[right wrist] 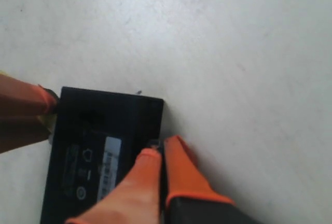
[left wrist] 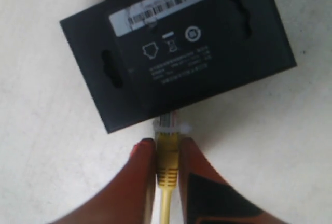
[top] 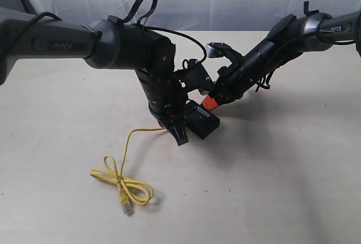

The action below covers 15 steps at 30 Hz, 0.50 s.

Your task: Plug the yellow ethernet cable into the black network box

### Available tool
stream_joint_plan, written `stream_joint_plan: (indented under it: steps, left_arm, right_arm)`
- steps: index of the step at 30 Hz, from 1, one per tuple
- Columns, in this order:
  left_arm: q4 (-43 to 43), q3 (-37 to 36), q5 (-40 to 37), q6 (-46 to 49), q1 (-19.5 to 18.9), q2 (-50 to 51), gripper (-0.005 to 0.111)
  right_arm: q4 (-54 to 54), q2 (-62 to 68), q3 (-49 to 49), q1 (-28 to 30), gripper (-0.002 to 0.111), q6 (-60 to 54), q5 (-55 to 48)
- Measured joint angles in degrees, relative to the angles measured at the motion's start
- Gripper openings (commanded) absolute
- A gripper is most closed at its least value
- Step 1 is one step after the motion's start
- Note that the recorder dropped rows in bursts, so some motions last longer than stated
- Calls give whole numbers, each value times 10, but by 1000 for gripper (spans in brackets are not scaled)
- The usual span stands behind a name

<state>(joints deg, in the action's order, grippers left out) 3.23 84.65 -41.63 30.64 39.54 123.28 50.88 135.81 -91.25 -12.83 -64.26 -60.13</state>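
Nearest, the cable (top: 121,184) is lying in loose loops on the table (top: 282,187), its free plug resting flat. From there the cord is running up to the left gripper (left wrist: 167,146), which is pinching the yellow boot behind the other plug, jaws narrowed tight around it. That plug's clear tip is touching the side of the box (left wrist: 181,53); how deep it sits is unclear. Beyond, the right gripper (right wrist: 161,149) is pressing its nearly closed fingertips against the box's far edge.
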Motion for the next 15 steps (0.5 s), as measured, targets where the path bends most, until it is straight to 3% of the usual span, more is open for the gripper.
stream_joint_plan:
  steps: [15]
  left_arm:
    - [5, 0, -10, -1, 0, 0, 0]
  right_arm:
    - [0, 0, 0, -1, -1, 0, 3]
